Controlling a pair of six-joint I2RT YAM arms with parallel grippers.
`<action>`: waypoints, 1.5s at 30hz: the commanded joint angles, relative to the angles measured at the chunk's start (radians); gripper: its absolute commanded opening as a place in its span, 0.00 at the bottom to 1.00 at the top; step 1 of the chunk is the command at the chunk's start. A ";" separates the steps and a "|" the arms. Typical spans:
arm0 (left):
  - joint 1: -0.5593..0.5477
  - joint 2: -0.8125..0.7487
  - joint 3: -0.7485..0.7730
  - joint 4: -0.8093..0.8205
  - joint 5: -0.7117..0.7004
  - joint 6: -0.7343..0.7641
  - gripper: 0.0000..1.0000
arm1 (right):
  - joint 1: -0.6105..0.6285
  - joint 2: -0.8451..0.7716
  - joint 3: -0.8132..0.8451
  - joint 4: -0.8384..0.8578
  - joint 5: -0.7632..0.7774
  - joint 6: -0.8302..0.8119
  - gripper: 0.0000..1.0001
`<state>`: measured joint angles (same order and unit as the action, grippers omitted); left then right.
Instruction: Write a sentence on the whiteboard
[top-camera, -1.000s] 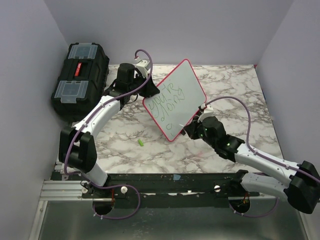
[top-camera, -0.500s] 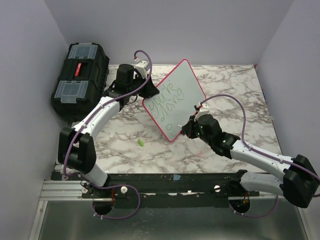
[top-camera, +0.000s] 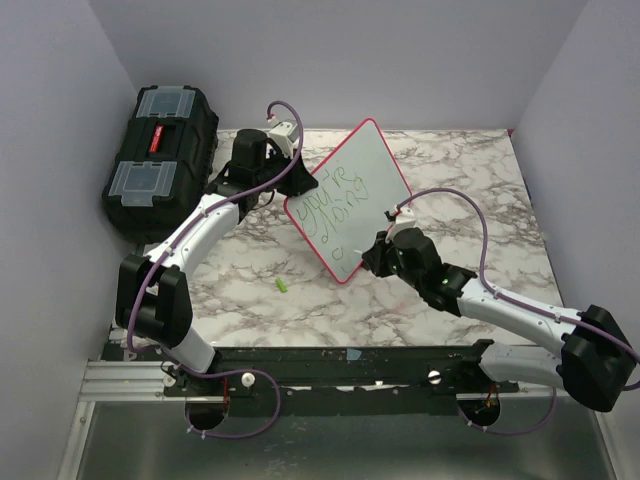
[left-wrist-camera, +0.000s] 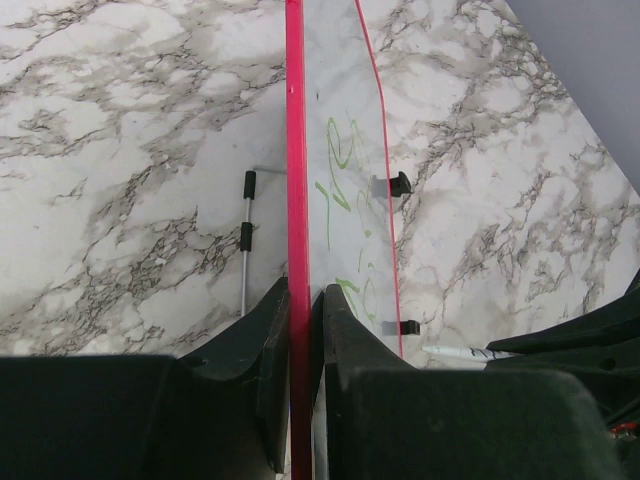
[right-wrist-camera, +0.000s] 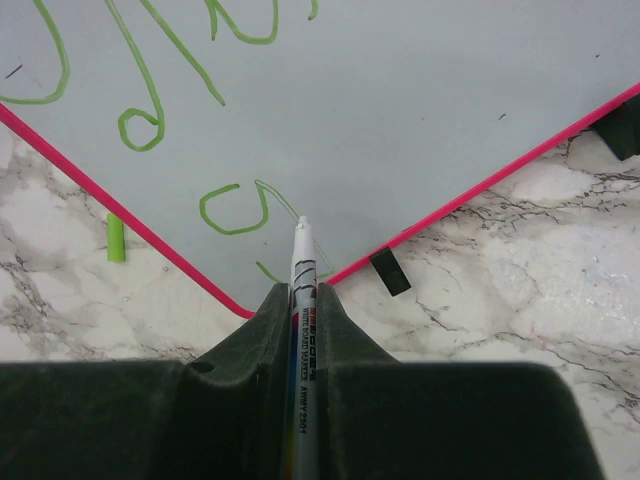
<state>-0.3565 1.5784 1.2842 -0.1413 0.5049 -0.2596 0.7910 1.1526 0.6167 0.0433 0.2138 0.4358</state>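
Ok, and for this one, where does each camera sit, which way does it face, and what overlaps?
Top external: above and behind the bases, looking down on the marble table; both arms show, left gripper and right gripper at the whiteboard, black toolbox at left.
Left wrist: on the left wrist, looking along the whiteboard's red edge; its fingers clamp that frame.
Right wrist: on the right wrist, facing the board's writing side; its fingers grip a marker.
Shared: all three show the whiteboard and its green lettering.

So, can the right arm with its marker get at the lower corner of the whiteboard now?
Probably yes. The marker in the right jaws has its tip at the whiteboard, just beside the last green letter, and nothing lies between. The left jaws clamp the board's edge.
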 joint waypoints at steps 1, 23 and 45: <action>-0.021 0.032 -0.038 -0.124 0.015 0.097 0.00 | 0.003 0.017 0.015 0.043 -0.020 -0.018 0.01; -0.021 0.034 -0.036 -0.123 0.014 0.092 0.00 | 0.003 0.067 0.019 0.095 -0.034 -0.029 0.01; -0.021 0.029 -0.043 -0.116 0.026 0.088 0.00 | 0.002 0.155 0.044 0.198 0.032 -0.018 0.01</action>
<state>-0.3561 1.5787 1.2842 -0.1417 0.5072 -0.2600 0.7910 1.2732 0.6498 0.1932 0.2165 0.4194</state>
